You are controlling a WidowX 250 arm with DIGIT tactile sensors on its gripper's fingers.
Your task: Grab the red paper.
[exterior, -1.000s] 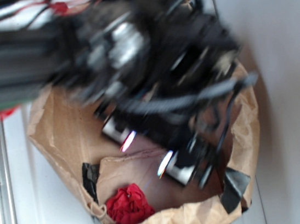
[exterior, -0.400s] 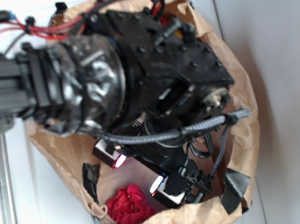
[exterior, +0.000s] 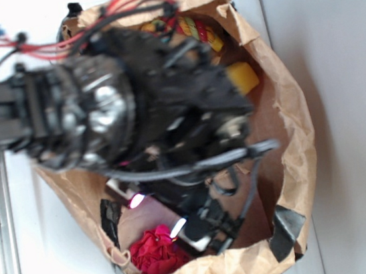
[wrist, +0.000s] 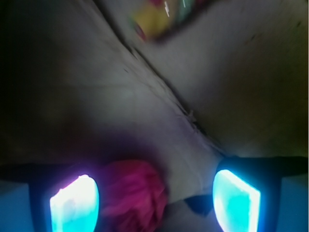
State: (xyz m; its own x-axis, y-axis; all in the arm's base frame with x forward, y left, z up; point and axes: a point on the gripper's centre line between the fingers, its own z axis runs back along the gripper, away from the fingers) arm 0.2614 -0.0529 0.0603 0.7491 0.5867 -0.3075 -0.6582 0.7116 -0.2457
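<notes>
The gripper (wrist: 154, 200) hangs wide apart, empty, over the red paper (exterior: 156, 252) at the brown bag's (exterior: 290, 129) lower edge; blur softens the rope cane (exterior: 196, 30)

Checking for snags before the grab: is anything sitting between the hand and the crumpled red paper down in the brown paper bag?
Nothing visible. In the wrist view the crumpled red paper wad lies between the hand's two lit fingers, close to the left one, with only the brown paper bag's bare inside around it.

Crinkled, matt tissue on the red paper (exterior: 156, 252); creased brown kraft paper on the bag (exterior: 293, 129), patched with black tape (exterior: 284, 230); glossy black plastic and shiny metal on the arm (exterior: 99, 114).
</notes>
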